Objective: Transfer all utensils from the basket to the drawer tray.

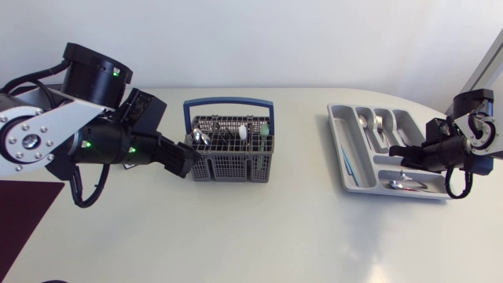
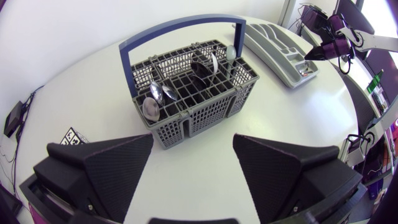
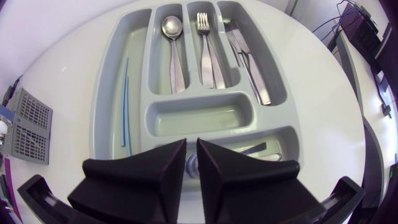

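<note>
The grey wire basket [image 1: 233, 161] with a blue handle stands mid-table and holds several utensils, among them spoons [image 2: 151, 108]. My left gripper [image 1: 185, 159] is just left of the basket, open and empty; in the left wrist view the basket [image 2: 205, 106] lies ahead of its fingers [image 2: 118, 168]. The grey drawer tray [image 1: 339, 149] is at the right. My right gripper [image 3: 191, 158] hovers over the tray's nearest compartment, fingers a narrow gap apart. A spoon [image 3: 252, 149] lies in that compartment under them.
The tray [image 3: 106, 93] also holds a spoon [image 3: 171, 28], forks [image 3: 202, 37], knives [image 3: 249, 59] and a thin blue stick [image 3: 126, 99]. A dark mat [image 1: 23, 216] covers the table's front left corner.
</note>
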Controlling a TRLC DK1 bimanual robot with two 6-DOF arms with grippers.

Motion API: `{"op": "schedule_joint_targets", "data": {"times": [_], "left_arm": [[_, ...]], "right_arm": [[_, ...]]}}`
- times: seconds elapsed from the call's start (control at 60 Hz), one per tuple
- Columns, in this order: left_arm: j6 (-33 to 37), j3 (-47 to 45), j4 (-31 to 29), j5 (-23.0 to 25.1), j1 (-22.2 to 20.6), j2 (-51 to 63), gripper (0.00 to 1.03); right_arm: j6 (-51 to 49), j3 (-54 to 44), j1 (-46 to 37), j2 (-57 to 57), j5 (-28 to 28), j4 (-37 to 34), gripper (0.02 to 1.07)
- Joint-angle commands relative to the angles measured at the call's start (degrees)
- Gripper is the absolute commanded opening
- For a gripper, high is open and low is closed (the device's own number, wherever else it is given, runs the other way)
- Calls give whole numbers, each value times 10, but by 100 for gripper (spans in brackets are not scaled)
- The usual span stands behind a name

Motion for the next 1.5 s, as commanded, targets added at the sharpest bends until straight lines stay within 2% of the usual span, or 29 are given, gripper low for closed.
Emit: {"op": "schedule_joint_targets", "data": {"times": [0.0, 0.033, 0.1, 0.217, 0.35, 0.6, 0.833, 1.033, 1.2, 1.3, 1.483], "left_arm": [[-1, 0, -5, -5, -3, -2, 90], [-1, 0, -4, -5, -3, 0, 90], [-1, 0, 0, -5, -3, 2, 90], [-1, 0, 6, -5, -5, 6, 90], [-3, 5, 12, -5, -14, 10, 90], [-20, 33, 33, -4, -57, 57, 90], [-35, 86, 53, -4, -65, 115, 90], [-41, 137, 74, -1, -69, 187, 77], [-42, 189, 76, -1, -68, 243, 77], [-43, 214, 76, 6, -61, 269, 70], [-39, 234, 82, 17, -61, 296, 69]], "right_arm": [[20, 12, 10, 28, 0, 2, 54], [20, 13, 13, 34, 3, 2, 63], [19, 11, 15, 33, 3, 4, 75], [8, -8, 15, 1, 1, 14, 84], [-7, -42, 18, -57, -24, 28, 84], [-18, -72, 57, -111, -54, 24, 87], [-15, -58, 99, -154, -84, -28, 87], [-1, -56, 141, -163, -83, -34, 87], [-1, -55, 158, -159, -79, -33, 87], [-1, -57, 162, -150, -78, -30, 87], [-1, -68, 172, -135, -74, -14, 87]]}}
